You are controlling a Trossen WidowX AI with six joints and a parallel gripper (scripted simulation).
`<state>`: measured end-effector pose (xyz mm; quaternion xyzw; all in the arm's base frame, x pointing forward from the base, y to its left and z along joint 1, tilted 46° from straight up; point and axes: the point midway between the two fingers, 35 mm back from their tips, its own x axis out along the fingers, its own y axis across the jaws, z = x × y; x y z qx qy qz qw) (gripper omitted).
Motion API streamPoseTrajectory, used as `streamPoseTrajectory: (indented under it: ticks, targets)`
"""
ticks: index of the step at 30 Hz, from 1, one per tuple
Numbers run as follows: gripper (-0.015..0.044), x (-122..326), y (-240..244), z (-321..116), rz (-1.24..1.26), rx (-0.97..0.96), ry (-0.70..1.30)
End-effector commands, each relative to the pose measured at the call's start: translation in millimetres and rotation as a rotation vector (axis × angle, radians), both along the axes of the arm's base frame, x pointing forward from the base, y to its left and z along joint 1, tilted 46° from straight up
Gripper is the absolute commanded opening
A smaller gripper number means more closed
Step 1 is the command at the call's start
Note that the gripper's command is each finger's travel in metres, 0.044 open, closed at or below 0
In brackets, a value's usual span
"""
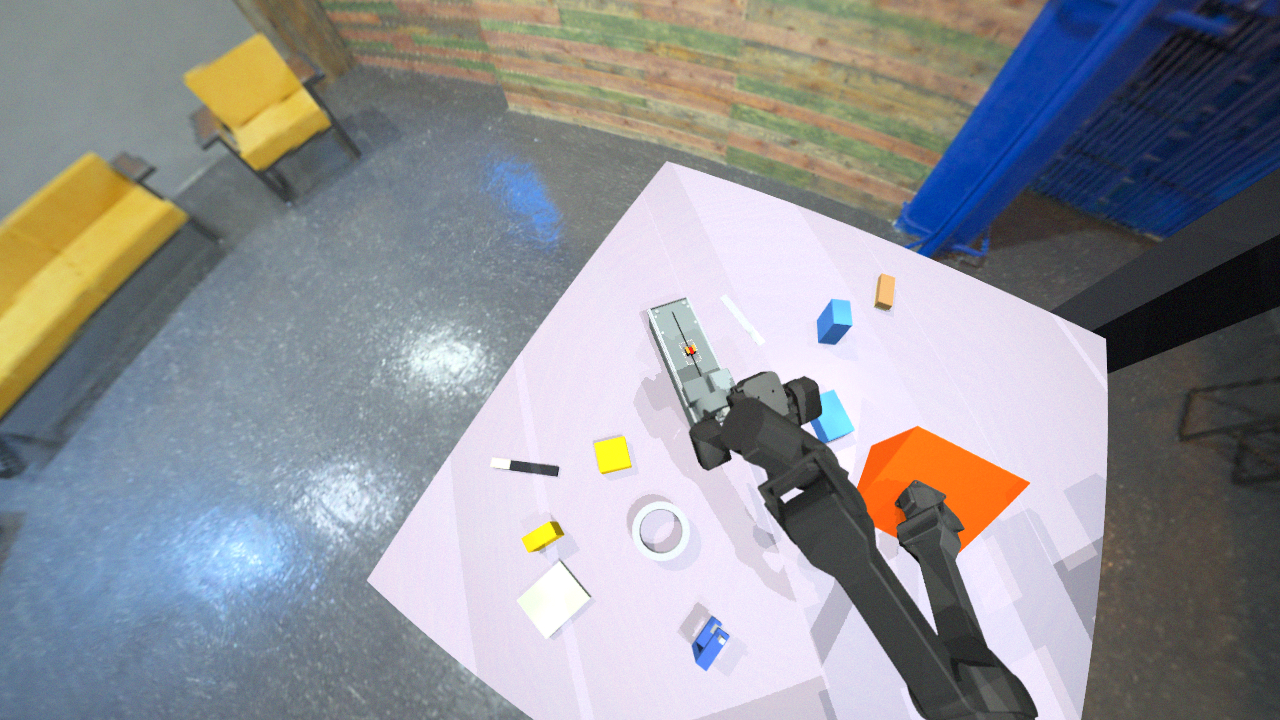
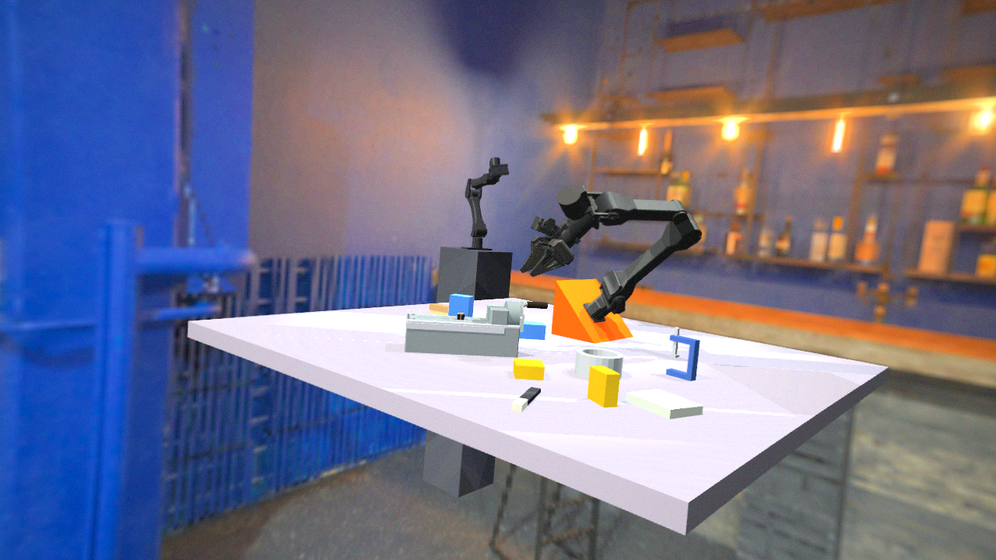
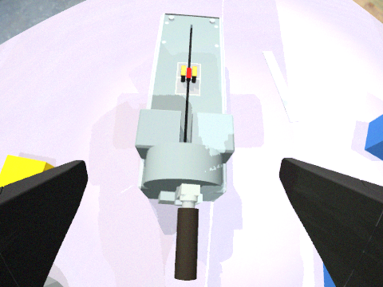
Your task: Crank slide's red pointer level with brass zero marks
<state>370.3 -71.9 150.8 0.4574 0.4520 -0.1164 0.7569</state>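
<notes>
The grey machine (image 1: 671, 322) (image 2: 459, 341) (image 3: 167, 56) lies on the table. Its red pointer (image 1: 690, 350) (image 3: 189, 73) stands in the slot between the brass marks (image 3: 183, 71) (image 3: 195, 71); in the wrist view it looks slightly toward the crank end of them, though exact level is hard to judge. The dark crank handle (image 2: 536, 304) (image 3: 187, 244) sticks out from the drum end; the arm hides it in the top view. My gripper (image 1: 756, 418) (image 2: 531, 270) (image 3: 185, 168) is open and empty, above the crank end. The handle lies between the finger lines in the wrist view, untouched.
A blue block (image 1: 834, 322) (image 2: 460, 304) and a lower blue block (image 1: 832, 416) (image 2: 533, 330) are beside the machine. An orange wedge (image 1: 984, 479) is near the arm's base. A yellow block (image 1: 613, 454) (image 2: 528, 369), grey ring (image 1: 636, 530) and blue clamp (image 1: 707, 651) also lie on the table.
</notes>
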Motion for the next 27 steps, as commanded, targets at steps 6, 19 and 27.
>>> streamPoseTrajectory:
  ticks: [6, 19, 27]
  targets:
    - [0.044, -16.0, 6.4, 6.7, -0.066, -0.018, 0.034]
    - [0.044, -15.4, 36.0, -21.1, -0.066, -0.017, 0.033]
    - [0.044, -14.2, 44.5, -29.5, -0.066, -0.017, 0.033]
